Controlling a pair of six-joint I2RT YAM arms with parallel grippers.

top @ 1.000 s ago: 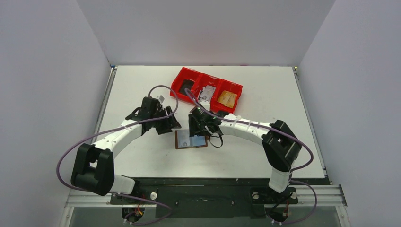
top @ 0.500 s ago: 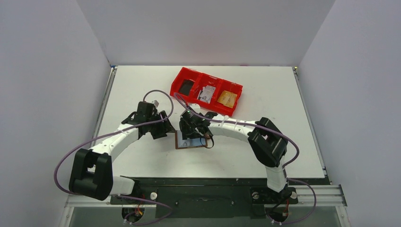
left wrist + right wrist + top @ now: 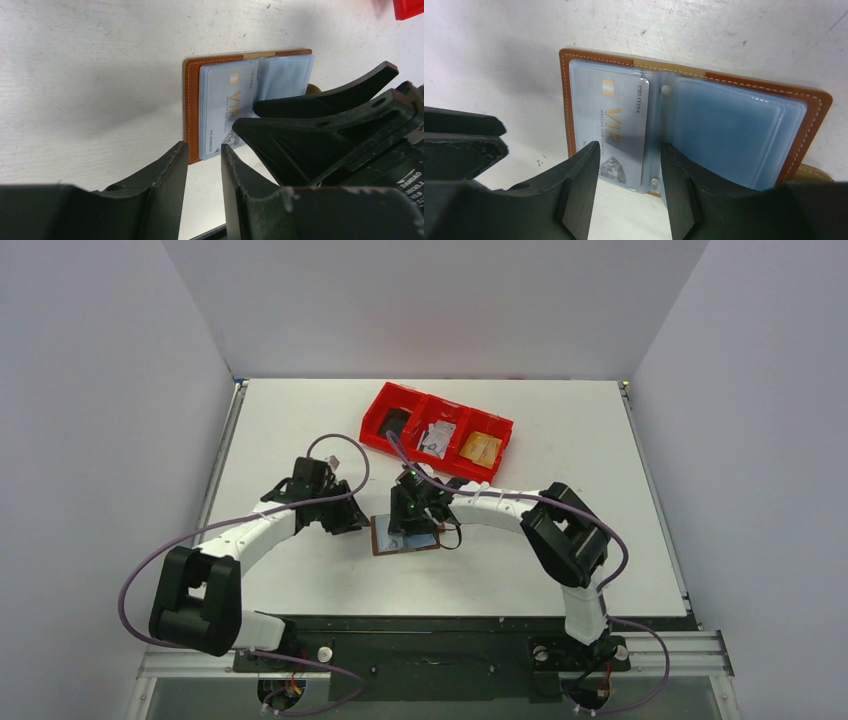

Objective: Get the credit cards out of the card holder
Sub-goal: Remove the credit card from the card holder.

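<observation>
- The right gripper [image 3: 630, 172] has its two fingers spread apart, and nothing is pinched between them. In its wrist view, the near edge of the light blue card [image 3: 616, 117] lies in the gap between the fingertips.
- This card, with "VIP" printed on it, sits inside a clear sleeve [image 3: 729, 130] on the left half of the card holder [image 3: 814, 107]. The card holder lies open and flat on the table [image 3: 600, 490], directly under the right gripper.
- It cannot be told whether the right fingertips touch the sleeve or only hang just above it.
- The left gripper [image 3: 204, 165] has its fingers close together with a narrow gap, and it holds nothing. Its tips are just beside the brown left edge of the card holder, near the corner. Contact with the leather cannot be confirmed.
- Progress, as a judgement: the opening of the card holder is done, but the light blue card is not out yet. The step in hand seems to be to take this card by its edge and draw it out of the sleeve.
- The sleeve on the right half looks empty, but the plastic is cloudy, so this is not sure.
- Farther away, well apart from both grippers, the red tray [image 3: 372, 415] stands at the back of the table. A tan-gold flat thing [image 3: 481, 448] lies in its compartment at the right end. It may be the other card, already removed, but it is too small to tell.
</observation>
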